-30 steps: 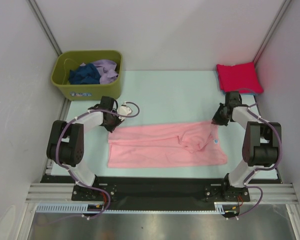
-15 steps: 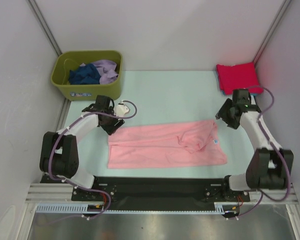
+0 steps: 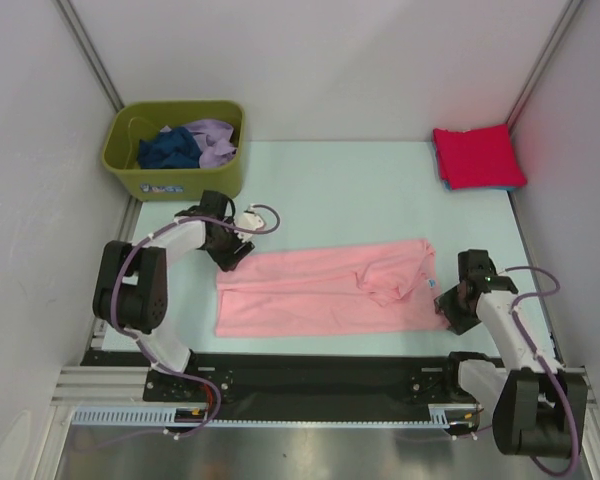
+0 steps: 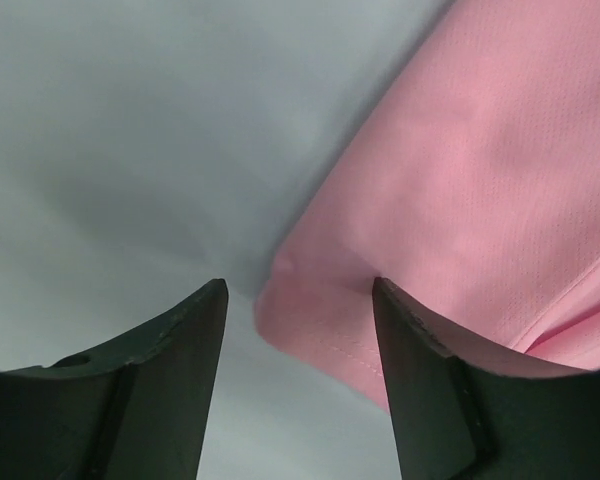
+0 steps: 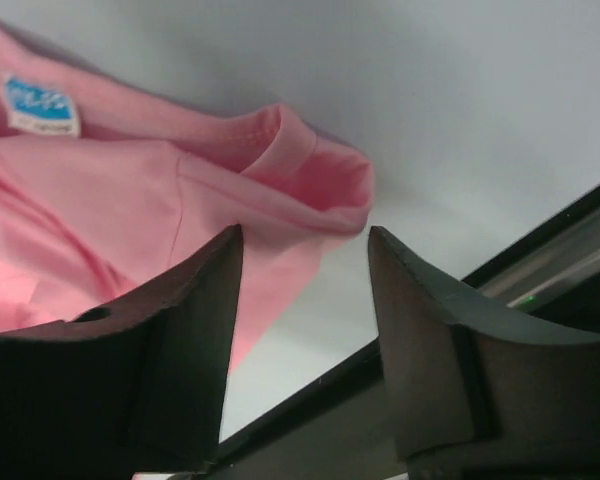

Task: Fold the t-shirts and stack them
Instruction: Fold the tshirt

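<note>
Pink t-shirt (image 3: 330, 295) lies part-folded and flat on the surface (image 3: 360, 190), between the arms. Left end effector (image 4: 298, 290) stands open astride its far-left corner. Right end effector (image 5: 305, 235) is open at the right edge. Cloth judged light and limp; grip at a hemmed corner and the labelled end.

Left arm (image 3: 140, 290) and right arm (image 3: 508, 330): black joint housings joined by light grey links are noted. Purple-grey cables (image 3: 140, 250) are routed along each arm and looped at the bases. A white fitting (image 3: 248, 218) is seen at the left wrist. The jaws are recorded as dark, matte wedges with smooth curved inner faces. A small hole is seen near the root of one in each wrist view.
</note>
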### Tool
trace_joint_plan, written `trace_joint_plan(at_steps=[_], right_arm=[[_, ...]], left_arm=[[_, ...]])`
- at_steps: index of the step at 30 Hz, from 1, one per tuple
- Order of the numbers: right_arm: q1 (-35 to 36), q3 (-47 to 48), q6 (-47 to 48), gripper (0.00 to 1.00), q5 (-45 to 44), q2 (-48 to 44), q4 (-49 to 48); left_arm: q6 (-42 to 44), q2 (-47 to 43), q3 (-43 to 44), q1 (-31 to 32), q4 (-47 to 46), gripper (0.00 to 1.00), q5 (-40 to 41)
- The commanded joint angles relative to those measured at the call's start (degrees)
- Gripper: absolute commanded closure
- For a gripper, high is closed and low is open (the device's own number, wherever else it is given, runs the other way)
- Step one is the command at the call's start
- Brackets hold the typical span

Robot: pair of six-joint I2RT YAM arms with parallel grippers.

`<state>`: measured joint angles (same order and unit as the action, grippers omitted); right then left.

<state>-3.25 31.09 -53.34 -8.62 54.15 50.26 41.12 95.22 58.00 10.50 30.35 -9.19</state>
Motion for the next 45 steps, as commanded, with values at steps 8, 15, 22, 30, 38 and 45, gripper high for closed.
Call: trace_joint_plan(at_steps=[8, 15, 22, 30, 38, 45], right_arm=[[-0.09, -1.92, -1.86, 0.93, -0.25, 12.02, -18.43], [-0.09, 13.53, 6.67, 1.0, 1.85, 31.43, -33.8], [2.97, 40.33, 12.21, 1.0, 6.07, 53.84, -36.73], [9.3, 77.02, 14.83, 1.0, 13.43, 81.5, -30.5], [10.98, 108.38, 21.26, 0.74, 12.05, 97.11, -17.65], [9.4, 109.97, 26.09, 0.38, 12.93, 92.11, -18.01]], left_arm=[[6.51, -0.21, -5.52, 4.7, 6.02, 0.77, -3.64], [7.66, -3.1, -7.54, 8.11, 16.14, 0.95, -11.62], [3.19, -5.66, -8.78, 16.12, 19.13, 0.92, -20.76], [-11.83, -4.08, -8.78, 27.53, 7.99, 0.88, -25.34], [-16.34, 0.67, -5.79, 35.64, 3.75, 0.57, -29.65], [-12.3, -6.35, -4.56, 32.66, 9.63, 0.39, -20.88]])
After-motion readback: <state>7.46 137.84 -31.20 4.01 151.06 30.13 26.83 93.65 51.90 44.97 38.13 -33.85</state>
